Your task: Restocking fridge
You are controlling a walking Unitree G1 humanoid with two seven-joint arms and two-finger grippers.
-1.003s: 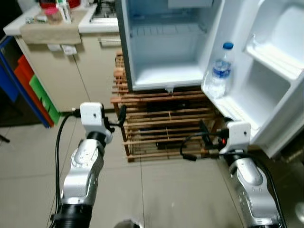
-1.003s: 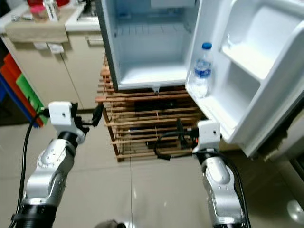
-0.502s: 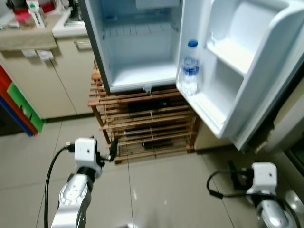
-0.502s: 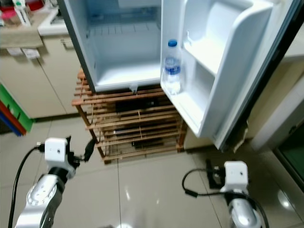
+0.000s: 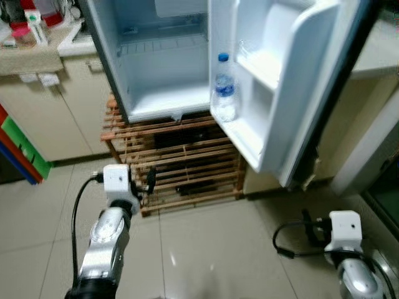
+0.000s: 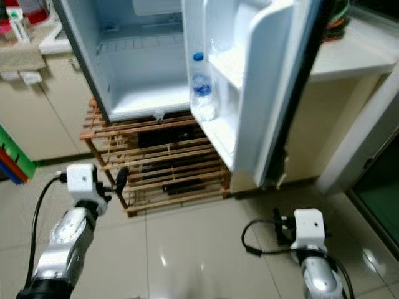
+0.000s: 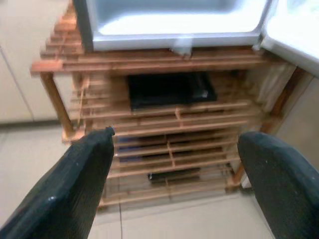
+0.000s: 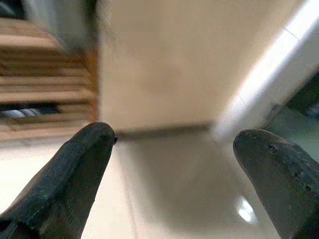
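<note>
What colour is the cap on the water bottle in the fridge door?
Blue; the cap on the water bottle shows best in the left eye view.

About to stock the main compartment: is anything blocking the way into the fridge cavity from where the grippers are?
Nothing visible does. The fridge stands open on the wooden rack, its door swung to the right with a water bottle on the door shelf. Left gripper and right gripper are both open, low and holding nothing.

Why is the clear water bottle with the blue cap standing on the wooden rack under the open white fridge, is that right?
Not quite. The clear water bottle with the blue cap stands in the bottom shelf of the open white fridge door, not on the wooden slatted rack under the fridge. The left eye view shows it.
</note>
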